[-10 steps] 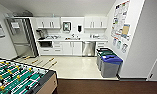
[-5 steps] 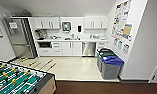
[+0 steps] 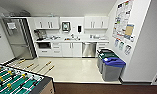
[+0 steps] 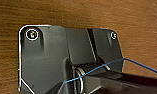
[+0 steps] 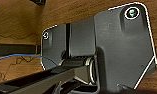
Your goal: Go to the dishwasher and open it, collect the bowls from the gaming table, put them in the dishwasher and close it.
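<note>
The dishwasher [image 3: 89,49] is a brushed-steel front under the white counter at the far wall, to the right of the sink cabinets. Its door is closed and a bar handle runs along its top. It stands across a stretch of pale floor from me. The bowls are out of view. The left wrist view and the right wrist view look past the robot's own dark plate down onto brown wood-grain floor.
A green-field foosball table [image 3: 16,81] fills the near left corner, its rod handles reaching toward the pale floor. Three waste bins [image 3: 110,65], one with a blue lid, stand against the right wall near the dishwasher. A steel fridge [image 3: 17,40] stands at the far left.
The whole head picture has shifted slightly, with the foosball table a little lower than a second ago. That is the camera moving; nothing in the room has moved.
</note>
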